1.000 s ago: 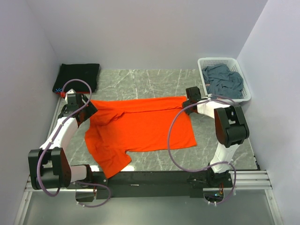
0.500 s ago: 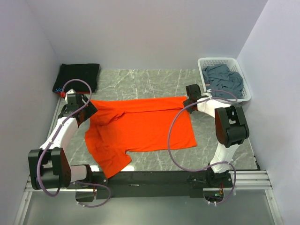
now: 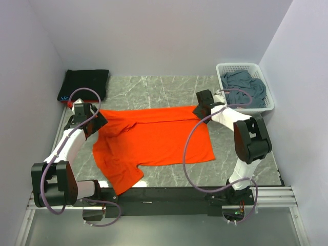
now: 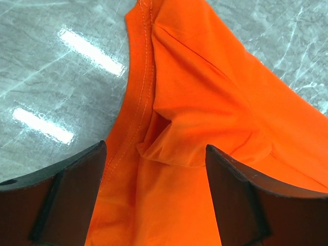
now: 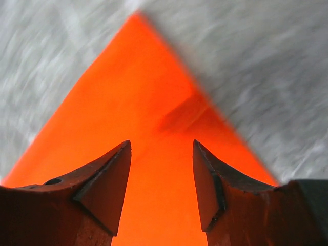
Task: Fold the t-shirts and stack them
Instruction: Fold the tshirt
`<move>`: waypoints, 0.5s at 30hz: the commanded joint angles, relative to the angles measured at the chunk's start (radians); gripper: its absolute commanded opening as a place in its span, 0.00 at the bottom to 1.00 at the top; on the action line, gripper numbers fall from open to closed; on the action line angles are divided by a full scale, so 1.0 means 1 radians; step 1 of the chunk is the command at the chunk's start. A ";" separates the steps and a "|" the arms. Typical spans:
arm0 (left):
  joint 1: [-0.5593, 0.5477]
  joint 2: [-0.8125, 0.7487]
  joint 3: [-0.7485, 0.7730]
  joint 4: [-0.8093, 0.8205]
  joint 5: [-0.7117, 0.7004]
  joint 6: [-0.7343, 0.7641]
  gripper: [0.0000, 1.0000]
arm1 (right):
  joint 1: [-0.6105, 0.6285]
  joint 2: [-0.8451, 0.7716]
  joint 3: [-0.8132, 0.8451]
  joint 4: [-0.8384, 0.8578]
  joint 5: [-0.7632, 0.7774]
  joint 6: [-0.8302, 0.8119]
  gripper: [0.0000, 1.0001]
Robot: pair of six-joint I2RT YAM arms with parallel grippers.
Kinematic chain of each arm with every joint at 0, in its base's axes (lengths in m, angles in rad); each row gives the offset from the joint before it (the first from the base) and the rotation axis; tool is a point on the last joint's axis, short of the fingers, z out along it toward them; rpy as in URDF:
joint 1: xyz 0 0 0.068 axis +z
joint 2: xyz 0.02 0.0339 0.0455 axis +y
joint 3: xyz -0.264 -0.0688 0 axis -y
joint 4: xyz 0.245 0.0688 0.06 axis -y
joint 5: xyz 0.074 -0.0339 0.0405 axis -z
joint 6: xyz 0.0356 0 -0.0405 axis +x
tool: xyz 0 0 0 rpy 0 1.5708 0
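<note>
Orange t-shirt (image 3: 154, 138) lies spread flat in the middle of the tabletop (image 3: 154, 89). Its long axis runs 9 to 3 o'clock in the top view, with the straight hem at the 3 o'clock end. The shoulders are at 9, by the look of it, and one sleeve trails toward 7.

Your right fingers (image 5: 102, 179) stand apart over the far hem corner, at 1 o'clock of the cloth. That corner's tip points to 12 just beyond them, and cloth shows in the gap with nothing pinched.

Your left fingers (image 4: 72, 195) are spread wide astride a puckered fold by the stitched edge at the 10 o'clock corner, and they grip nothing either.

Each arm is nearest its own far corner, so the fold likely brings that far edge toward 6.
</note>
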 commanded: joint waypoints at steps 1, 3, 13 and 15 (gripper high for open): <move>-0.018 -0.023 -0.004 0.008 -0.026 0.015 0.84 | 0.073 -0.118 0.032 -0.012 0.039 -0.175 0.59; -0.027 -0.027 0.010 -0.022 -0.065 0.023 0.84 | 0.127 -0.175 0.005 0.054 -0.007 -0.269 0.57; -0.206 -0.141 0.045 -0.199 -0.153 -0.032 0.81 | 0.207 -0.289 -0.265 0.167 -0.295 -0.262 0.54; -0.216 -0.171 0.007 -0.219 -0.141 -0.079 0.80 | 0.207 -0.302 -0.287 0.131 -0.303 -0.269 0.54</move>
